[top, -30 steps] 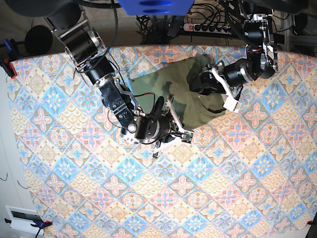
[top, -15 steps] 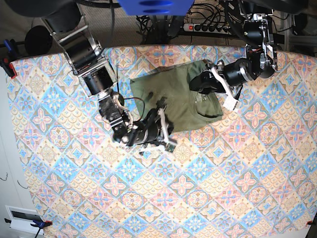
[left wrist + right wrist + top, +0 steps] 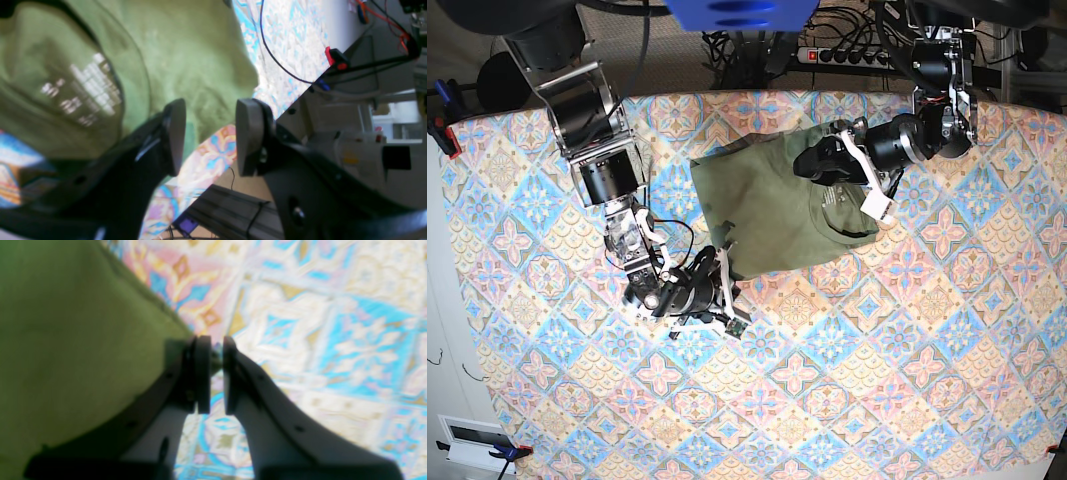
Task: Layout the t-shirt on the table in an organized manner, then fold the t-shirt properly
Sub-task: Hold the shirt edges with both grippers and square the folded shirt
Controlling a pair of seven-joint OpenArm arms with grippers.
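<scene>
The olive-green t-shirt (image 3: 767,205) lies partly spread at the far middle of the table (image 3: 847,380), its collar label (image 3: 86,90) facing up. My right gripper (image 3: 727,275) is at the shirt's near-left corner. In the right wrist view its pads (image 3: 203,370) stand almost together, and the right gripper (image 3: 217,370) pinches the t-shirt (image 3: 66,340) at its hem. My left gripper (image 3: 807,163) hovers over the shirt's far right part near the collar. The left gripper (image 3: 210,136) is open there, with the t-shirt (image 3: 186,50) and patterned cloth showing through the gap.
The table's far edge (image 3: 293,103) runs close behind the left gripper, with frame rails, a red clamp (image 3: 337,58) and a black cable (image 3: 277,63) beyond it. A power strip (image 3: 847,55) and cables sit behind the table. Another clamp (image 3: 442,130) grips the left edge.
My right arm has drawn back toward the near left, dragging the shirt's corner with it and stretching the cloth flatter. The left gripper has shifted a little left over the shirt.
</scene>
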